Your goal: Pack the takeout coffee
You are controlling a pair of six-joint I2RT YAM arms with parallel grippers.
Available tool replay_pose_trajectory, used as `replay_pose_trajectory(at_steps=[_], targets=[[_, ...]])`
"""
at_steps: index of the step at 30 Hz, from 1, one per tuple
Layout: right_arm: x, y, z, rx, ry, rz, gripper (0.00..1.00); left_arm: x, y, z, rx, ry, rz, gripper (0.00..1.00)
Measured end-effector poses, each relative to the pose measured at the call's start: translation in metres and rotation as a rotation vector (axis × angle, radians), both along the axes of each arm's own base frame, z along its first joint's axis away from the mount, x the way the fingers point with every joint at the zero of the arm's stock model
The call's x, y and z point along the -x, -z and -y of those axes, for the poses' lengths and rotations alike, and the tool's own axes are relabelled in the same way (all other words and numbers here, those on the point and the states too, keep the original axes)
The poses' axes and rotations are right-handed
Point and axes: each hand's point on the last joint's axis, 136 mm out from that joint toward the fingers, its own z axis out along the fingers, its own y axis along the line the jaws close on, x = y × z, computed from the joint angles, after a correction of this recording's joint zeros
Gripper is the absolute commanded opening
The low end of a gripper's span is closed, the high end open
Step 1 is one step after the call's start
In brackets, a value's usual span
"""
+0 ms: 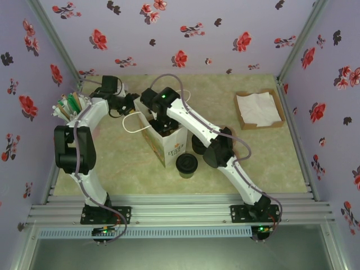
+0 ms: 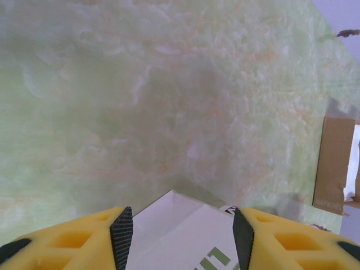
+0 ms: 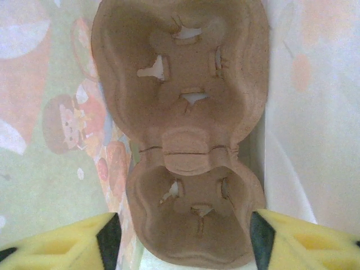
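The takeout coffee (image 1: 187, 165), a small dark cup with a round black lid, stands on the table just in front of the white paper bag (image 1: 167, 147). My left gripper (image 1: 133, 104) is at the bag's far top edge. In the left wrist view the bag's white corner (image 2: 169, 222) spans the gap between both pads of the left gripper (image 2: 181, 239), which is open. My right gripper (image 1: 163, 127) hangs over the bag's mouth. Its jaws (image 3: 183, 239) stand open on either side of a brown pulp cup carrier (image 3: 180, 101) lying inside the bag, with a gap at each pad.
A dark round stack (image 1: 198, 144) sits behind the coffee, partly under my right arm. A cardboard tray of white napkins (image 1: 259, 109) lies at the back right, and its box (image 2: 334, 163) appears in the left wrist view. A holder of straws (image 1: 70, 107) stands at the left.
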Motion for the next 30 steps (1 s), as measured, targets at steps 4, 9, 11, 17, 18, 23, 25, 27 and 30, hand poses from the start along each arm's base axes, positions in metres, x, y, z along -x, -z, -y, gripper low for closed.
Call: replay_pose_trajectory(at_steps=[4,9,11,17,18,23,25,27,30], targets=[[-0.001,-0.026,0.000,-0.047,0.008,0.043,0.76,0.000,-0.027,-0.012,0.007,-0.027,0.057,0.58],[0.000,-0.082,0.002,-0.157,0.020,0.129,0.87,0.005,-0.059,-0.026,0.018,-0.066,0.118,0.63],[0.001,-0.104,0.004,-0.199,0.025,0.166,0.95,0.008,-0.070,-0.031,0.021,-0.077,0.138,0.68],[0.006,-0.159,0.016,-0.294,0.035,0.260,0.99,0.024,-0.111,-0.045,0.028,-0.115,0.210,0.76],[0.007,-0.167,0.018,-0.307,0.036,0.274,0.99,0.028,-0.119,-0.049,0.028,-0.123,0.223,0.77],[0.019,-0.199,0.033,-0.363,0.038,0.326,0.99,0.052,-0.156,-0.074,0.010,-0.178,0.294,0.83],[0.025,-0.210,0.039,-0.382,0.037,0.344,0.99,0.065,-0.170,-0.081,0.000,-0.197,0.323,0.90],[0.031,-0.220,0.044,-0.403,0.037,0.357,0.99,0.077,-0.182,-0.085,-0.008,-0.203,0.348,0.97],[0.043,-0.227,0.054,-0.419,0.034,0.367,0.99,0.098,-0.198,-0.083,-0.014,-0.195,0.384,0.99]])
